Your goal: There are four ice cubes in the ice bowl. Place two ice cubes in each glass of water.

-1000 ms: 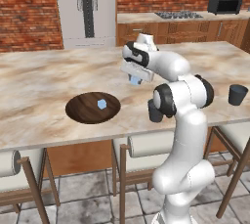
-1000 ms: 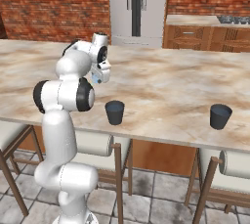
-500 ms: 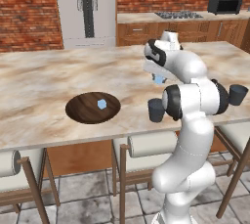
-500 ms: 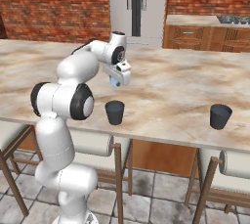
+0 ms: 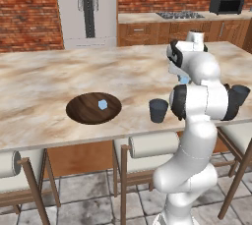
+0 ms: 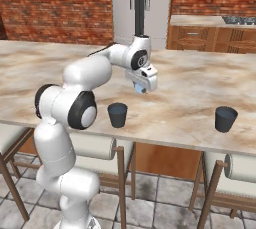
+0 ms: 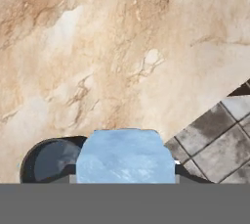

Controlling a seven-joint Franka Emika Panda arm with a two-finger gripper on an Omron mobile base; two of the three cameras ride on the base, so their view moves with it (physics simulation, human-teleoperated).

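Marble surface (image 5: 59, 71): beige, veined, smooth, with padded stools tucked under its near edge.
Gripper (image 6: 140, 88): closed on one pale blue, glassy ice cube (image 6: 139, 88), held above the surface just behind the near glass (image 6: 117, 114).
Hand view: held cube (image 7: 125, 155) in front, near glass (image 7: 49, 162) to the left of it.
Ice bowl (image 5: 93, 107): dark wood grain, round, shallow; one cube (image 5: 102, 104) lay inside.
Far glass (image 6: 225, 119): dark tapered tumbler, well apart.
Background: brick wall, steel fridge (image 5: 85, 8).
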